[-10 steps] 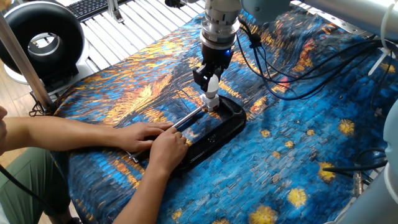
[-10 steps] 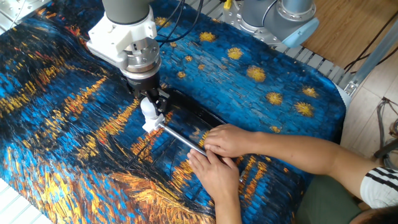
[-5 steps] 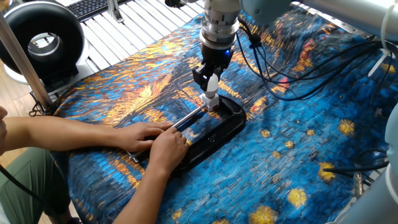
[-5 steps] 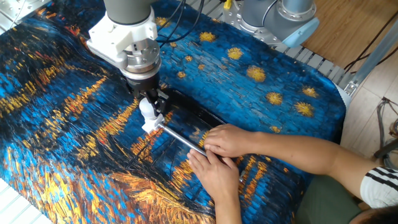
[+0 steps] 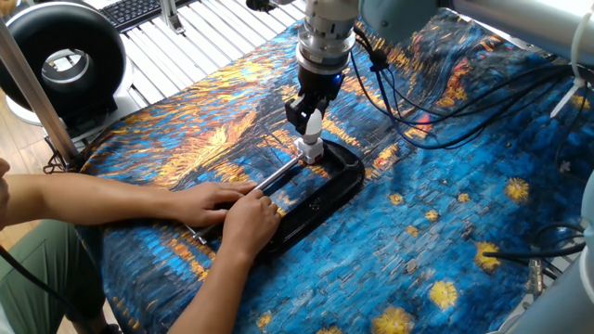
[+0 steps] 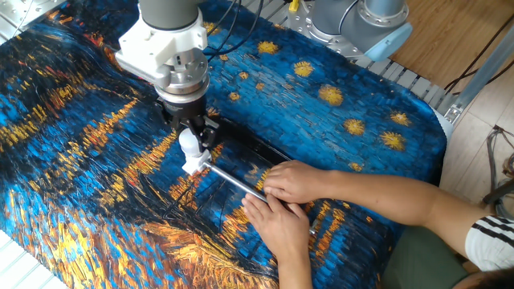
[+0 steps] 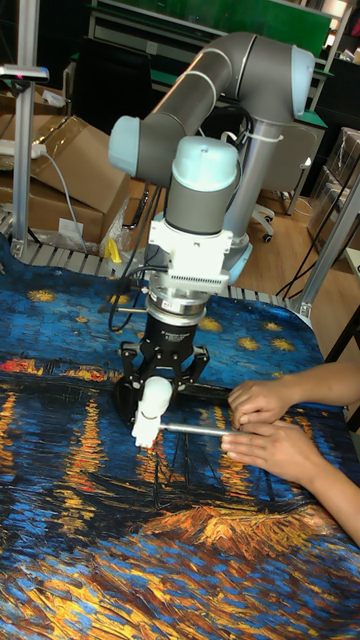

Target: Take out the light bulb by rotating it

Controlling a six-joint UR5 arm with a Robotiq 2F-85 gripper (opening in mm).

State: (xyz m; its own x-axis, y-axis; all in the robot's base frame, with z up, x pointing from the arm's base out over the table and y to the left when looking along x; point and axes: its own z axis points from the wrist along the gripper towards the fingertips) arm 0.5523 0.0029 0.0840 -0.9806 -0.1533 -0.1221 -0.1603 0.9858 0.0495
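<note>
The light bulb [image 6: 189,142] had not come out yet: its narrow neck met the short white socket [image 6: 193,165] below it, so by my reading the unscrewing was under way at most, with the rest of the turning and the lift off left to do. The gripper [image 6: 190,141] hung straight down over it, its black fingers [image 5: 293,113] closed on the bulb's round top. The bulb was small and white, a frosted globe over a slimmer neck, standing upright. It sat at the end of a large black C-clamp [image 5: 325,190] lying on the table, which was covered by a blue and orange painted cloth [image 5: 445,232]. A person's two hands [image 6: 289,197] pressed down on the clamp and its steel bar [image 6: 233,181]
</note>
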